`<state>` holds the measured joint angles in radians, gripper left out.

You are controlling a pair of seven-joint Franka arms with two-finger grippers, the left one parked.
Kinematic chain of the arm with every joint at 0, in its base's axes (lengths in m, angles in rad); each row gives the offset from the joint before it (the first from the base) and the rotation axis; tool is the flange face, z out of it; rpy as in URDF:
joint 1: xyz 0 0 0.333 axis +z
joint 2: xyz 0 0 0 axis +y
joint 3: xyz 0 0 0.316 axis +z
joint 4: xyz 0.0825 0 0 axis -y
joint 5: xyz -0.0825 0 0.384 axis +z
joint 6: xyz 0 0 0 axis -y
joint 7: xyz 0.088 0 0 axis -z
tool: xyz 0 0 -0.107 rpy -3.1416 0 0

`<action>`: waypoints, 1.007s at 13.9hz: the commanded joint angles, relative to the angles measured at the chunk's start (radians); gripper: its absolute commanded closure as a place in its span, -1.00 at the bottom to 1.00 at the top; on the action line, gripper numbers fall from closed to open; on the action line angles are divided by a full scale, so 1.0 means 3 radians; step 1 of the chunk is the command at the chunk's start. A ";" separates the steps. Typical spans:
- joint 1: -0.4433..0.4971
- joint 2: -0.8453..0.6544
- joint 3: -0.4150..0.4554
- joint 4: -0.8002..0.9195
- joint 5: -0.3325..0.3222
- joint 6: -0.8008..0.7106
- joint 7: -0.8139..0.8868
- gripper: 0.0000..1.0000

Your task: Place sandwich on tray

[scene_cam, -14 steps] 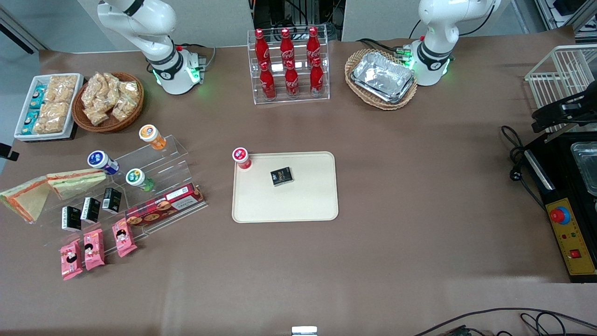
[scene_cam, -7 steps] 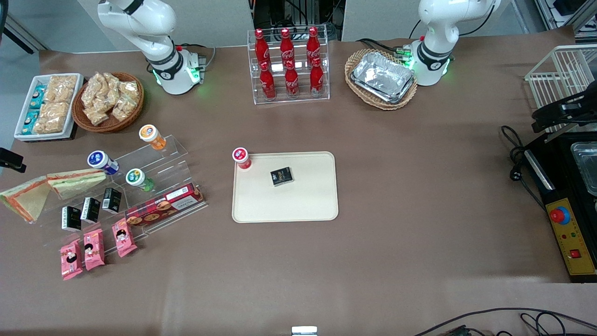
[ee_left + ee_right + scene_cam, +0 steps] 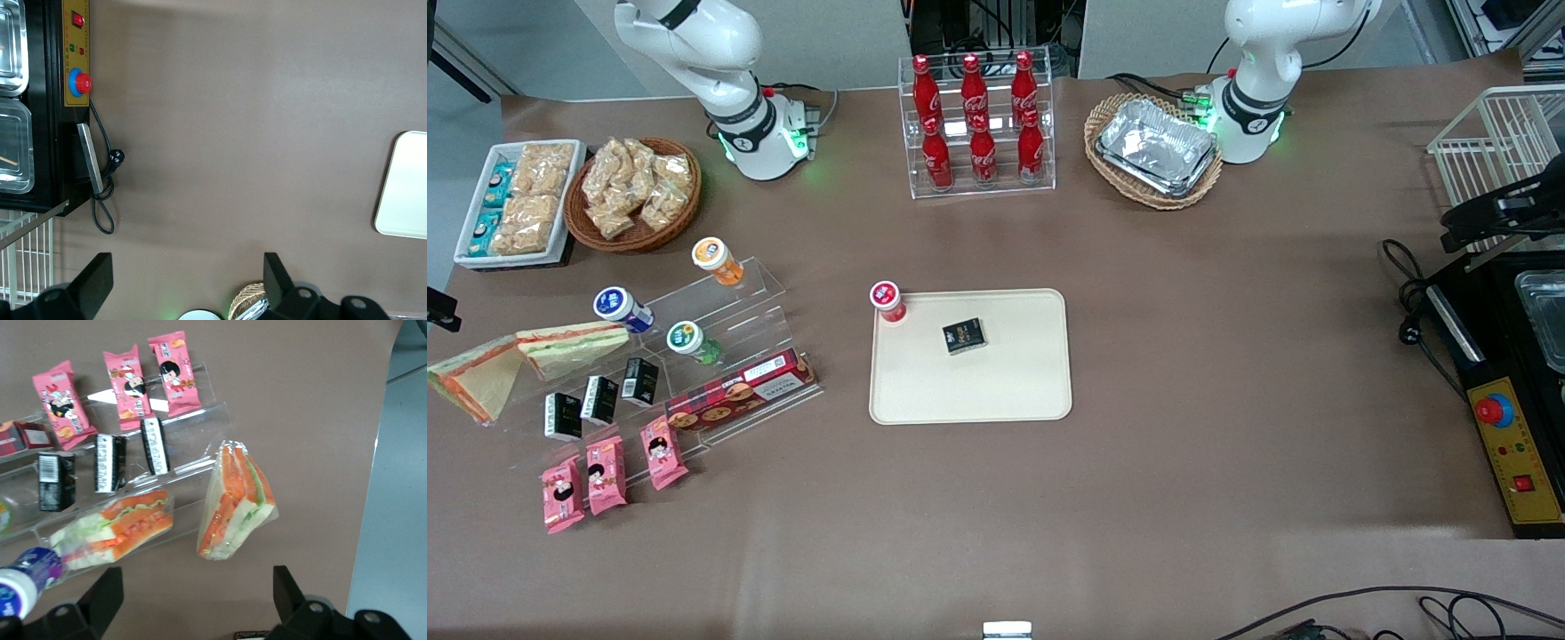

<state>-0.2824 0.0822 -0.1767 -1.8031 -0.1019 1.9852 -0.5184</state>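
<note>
Gripper (image 3: 193,613) hovering above sandwich (image 3: 235,500), fingers spread wide apart, nothing held; sandwich on clear rack w/ tray (image 3: 1014,391) well apart.

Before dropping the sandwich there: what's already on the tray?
The tray holds a small black box and a red-capped bottle at its corner. The gripper is open above the sandwich.
</note>
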 commanded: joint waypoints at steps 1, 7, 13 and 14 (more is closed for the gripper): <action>-0.0158 0.0094 0.0032 -0.0039 -0.0018 0.0203 -0.0056 -1.00; -0.0239 0.0329 0.0032 -0.0059 0.0155 0.0520 -0.0092 -1.00; -0.0275 0.0411 0.0032 -0.0335 0.0237 0.0986 -0.0154 -1.00; -0.0275 0.0432 0.0032 -0.0335 0.0242 0.1021 -0.0149 -1.00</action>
<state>-0.3521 0.2083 -0.1766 -1.8887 -0.0522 2.2499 -0.5384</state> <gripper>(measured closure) 0.000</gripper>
